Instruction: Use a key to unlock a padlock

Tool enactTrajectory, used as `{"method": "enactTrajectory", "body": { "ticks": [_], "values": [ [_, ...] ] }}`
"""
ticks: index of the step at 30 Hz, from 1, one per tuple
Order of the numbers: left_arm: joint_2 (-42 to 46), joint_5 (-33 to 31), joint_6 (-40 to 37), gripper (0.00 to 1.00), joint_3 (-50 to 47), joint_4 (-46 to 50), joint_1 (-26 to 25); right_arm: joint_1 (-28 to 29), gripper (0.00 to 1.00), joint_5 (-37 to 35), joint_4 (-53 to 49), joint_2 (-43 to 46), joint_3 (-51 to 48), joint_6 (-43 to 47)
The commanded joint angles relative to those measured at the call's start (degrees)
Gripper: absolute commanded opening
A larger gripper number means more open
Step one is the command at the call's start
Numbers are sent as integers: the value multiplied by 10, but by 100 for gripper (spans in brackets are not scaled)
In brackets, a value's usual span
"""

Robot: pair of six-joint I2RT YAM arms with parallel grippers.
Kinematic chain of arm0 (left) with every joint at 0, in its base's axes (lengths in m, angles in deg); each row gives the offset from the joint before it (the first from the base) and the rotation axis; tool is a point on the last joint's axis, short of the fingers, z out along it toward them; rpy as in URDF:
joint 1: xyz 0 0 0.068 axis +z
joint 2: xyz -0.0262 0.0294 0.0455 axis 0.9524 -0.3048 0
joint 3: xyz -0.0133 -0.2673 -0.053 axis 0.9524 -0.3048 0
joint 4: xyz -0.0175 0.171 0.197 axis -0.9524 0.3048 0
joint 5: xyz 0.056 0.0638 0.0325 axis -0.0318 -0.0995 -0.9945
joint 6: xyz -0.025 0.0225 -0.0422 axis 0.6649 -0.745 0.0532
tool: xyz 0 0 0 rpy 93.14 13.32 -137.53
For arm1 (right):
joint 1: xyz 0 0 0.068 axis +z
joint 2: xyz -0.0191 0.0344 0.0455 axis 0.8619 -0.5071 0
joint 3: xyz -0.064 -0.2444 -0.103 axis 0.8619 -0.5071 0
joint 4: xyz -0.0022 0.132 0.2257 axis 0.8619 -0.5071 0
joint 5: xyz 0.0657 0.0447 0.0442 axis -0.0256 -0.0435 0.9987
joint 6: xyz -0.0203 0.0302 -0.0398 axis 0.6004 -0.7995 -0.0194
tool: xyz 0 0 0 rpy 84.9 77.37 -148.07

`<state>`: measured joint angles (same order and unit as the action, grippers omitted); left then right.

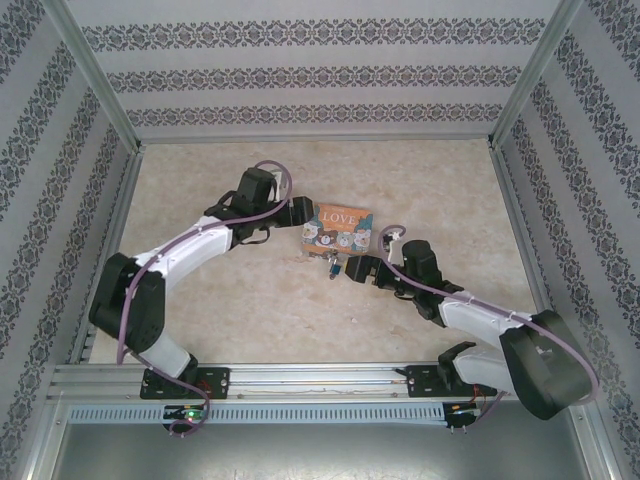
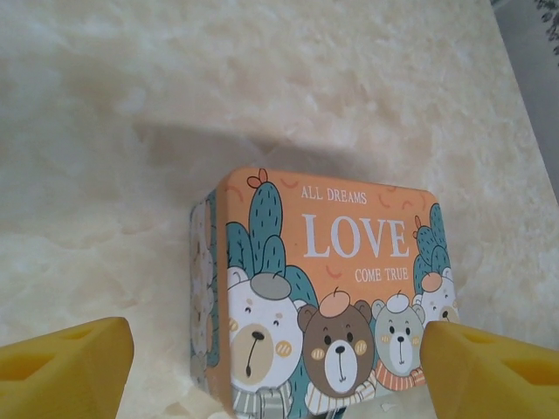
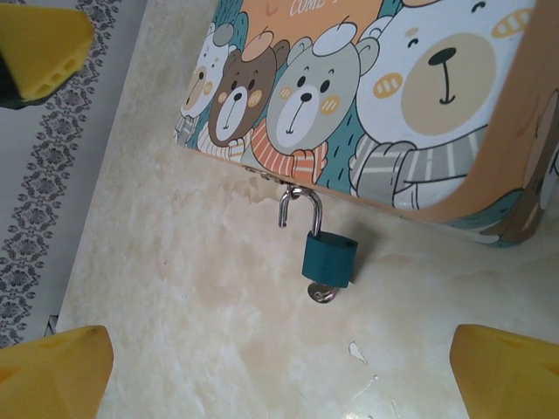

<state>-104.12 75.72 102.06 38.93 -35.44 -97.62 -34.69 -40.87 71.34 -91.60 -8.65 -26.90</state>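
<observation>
Padlock (image 3: 330, 257), rt wrist view: teal body lies on the table (image 3: 175, 297) just below the near edge of the orange "LOVE" tin (image 3: 419, 105), w/ its silver shackle (image 3: 301, 202) hooked onto that edge. Note the shackle: one leg enters the body, while the other ends in the air beside it, apart from the body, i.e. it appears popped. Key (image 3: 323, 293) sits in the bottom of the body, bow sticking out below. Right tool (image 3: 279, 336): fingers spread wide w/ nothing between them, hovering short of the lock and touching neither lock nor key. Left tool (image 2: 275, 332), lft wrist view: also spread, the tin framed between its fingers; whether a pad grazes the tin's corner you cannot tell. Top view: both arms meet at the tin mid-table, the lock a small teal speck between tin and right tool. Progress, as a judgement: key is in, the turn is apparently done and the shackle is released, so the unlock itself looks complete or nearly so. Left for you, if wanted: confirm the free leg really clears the body, then unhook the shackle from the tin.
</observation>
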Motion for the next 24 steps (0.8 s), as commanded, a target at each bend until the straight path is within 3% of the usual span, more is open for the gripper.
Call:
{"method": "enactTrajectory", "body": {
  "ticks": [1,13,24],
  "values": [
    [-33,41,-22,84,39,2,8,-7,98,10,34,-17,31,-8],
    [-166,89,-11,71,117,39,24,-7,99,19,109,-90,48,-17],
    [-188,93,23,56,66,31,24,-22,99,19,120,-123,66,15]
  ]
}}
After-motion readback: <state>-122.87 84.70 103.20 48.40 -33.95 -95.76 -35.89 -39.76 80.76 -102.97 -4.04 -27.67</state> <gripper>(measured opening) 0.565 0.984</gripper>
